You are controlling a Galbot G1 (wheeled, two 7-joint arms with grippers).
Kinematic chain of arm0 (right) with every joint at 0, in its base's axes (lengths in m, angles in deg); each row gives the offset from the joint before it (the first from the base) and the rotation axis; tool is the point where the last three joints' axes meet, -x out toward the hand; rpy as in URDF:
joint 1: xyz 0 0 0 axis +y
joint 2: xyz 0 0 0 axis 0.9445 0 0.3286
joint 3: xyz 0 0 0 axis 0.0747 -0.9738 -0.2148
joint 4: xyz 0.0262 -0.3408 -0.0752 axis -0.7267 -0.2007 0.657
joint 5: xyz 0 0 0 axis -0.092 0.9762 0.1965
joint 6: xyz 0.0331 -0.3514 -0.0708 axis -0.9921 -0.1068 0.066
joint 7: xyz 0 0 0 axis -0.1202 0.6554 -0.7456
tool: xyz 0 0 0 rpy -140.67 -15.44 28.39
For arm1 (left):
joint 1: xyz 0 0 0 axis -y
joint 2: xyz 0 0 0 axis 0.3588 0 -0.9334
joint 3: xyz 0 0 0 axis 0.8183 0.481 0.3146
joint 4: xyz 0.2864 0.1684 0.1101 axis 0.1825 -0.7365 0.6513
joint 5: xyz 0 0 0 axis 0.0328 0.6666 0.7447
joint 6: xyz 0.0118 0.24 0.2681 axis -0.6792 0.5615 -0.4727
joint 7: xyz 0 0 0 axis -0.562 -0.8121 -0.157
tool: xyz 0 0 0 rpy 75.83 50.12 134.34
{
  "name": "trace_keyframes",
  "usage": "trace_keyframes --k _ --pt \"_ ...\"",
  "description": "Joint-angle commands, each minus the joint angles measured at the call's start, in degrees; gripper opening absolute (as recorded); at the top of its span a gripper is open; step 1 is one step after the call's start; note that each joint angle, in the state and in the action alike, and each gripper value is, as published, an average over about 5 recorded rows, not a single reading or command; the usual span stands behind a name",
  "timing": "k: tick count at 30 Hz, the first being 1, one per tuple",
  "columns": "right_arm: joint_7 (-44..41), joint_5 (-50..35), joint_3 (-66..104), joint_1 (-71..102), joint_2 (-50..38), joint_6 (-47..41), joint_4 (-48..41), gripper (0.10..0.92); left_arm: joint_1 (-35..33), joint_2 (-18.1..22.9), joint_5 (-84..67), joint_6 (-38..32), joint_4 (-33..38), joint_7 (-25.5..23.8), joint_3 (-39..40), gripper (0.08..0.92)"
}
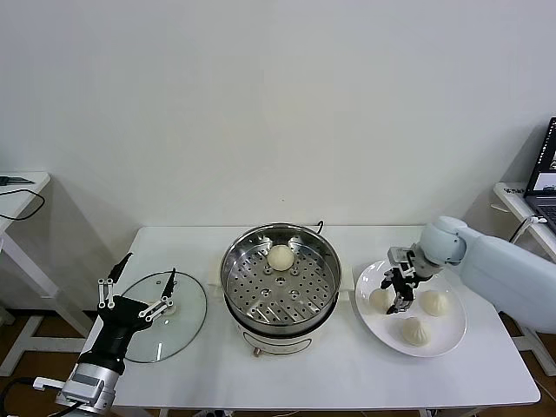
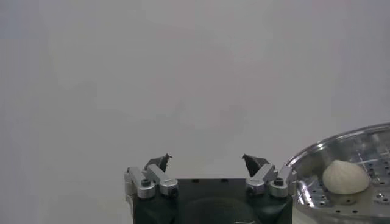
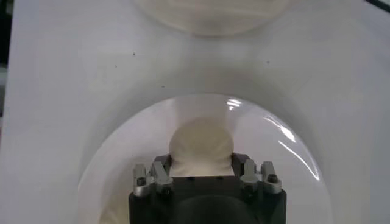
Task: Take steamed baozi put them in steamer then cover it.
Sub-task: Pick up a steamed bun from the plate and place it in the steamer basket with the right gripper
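The steamer (image 1: 233, 265) stands mid-table with one baozi (image 1: 281, 257) on its perforated tray; both also show in the left wrist view, the steamer (image 2: 341, 139) and the baozi (image 2: 345, 176). Three more baozi lie on the white plate (image 1: 452, 334). My right gripper (image 1: 400, 294) is down on the plate, its fingers pressed against both sides of the nearest baozi (image 1: 379, 301). In the right wrist view that baozi (image 3: 201, 141) sits between my right gripper's (image 3: 201, 159) fingers, resting on the plate (image 3: 116, 164). My left gripper (image 1: 152, 265) is open and empty above the lid.
The clear glass lid (image 1: 178, 334) lies flat at the table's left, under my left arm. The other two plate baozi (image 1: 434, 302) (image 1: 415, 331) lie just right of my right gripper. A laptop (image 1: 543, 182) sits on a side table at far right.
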Motion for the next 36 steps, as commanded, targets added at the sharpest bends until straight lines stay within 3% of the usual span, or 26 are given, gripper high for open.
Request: trace_keyframes --k 1,8,17,23,36 --pt "-2.0 -12.7 -19.3 -26.5 -8.3 -1.9 11.9 0.653 -0.1 -0.2 0.0 0.1 0.4 0.0 0.1 0.823" --pt "-2.7 -21.3 -31.6 -45.9 -6.2 -7.8 17.9 0.655 0.0 -0.3 0.1 0.2 0.6 0.1 0.4 0.823" --pt "2.1 -28.0 -32.7 -49.7 6.1 -18.7 22.4 0.653 -0.3 -0.7 0.1 0.2 1.3 0.3 0.3 0.823" --pt "5.0 -31.4 -29.7 -46.4 17.6 -23.5 19.7 0.656 -0.9 -0.5 0.0 0.0 2.0 0.8 -0.2 0.823" --pt "7.5 -31.2 -25.9 -36.1 35.5 -25.3 9.5 0.662 -0.8 -0.5 -3.6 0.7 4.7 1.9 -4.8 0.823"
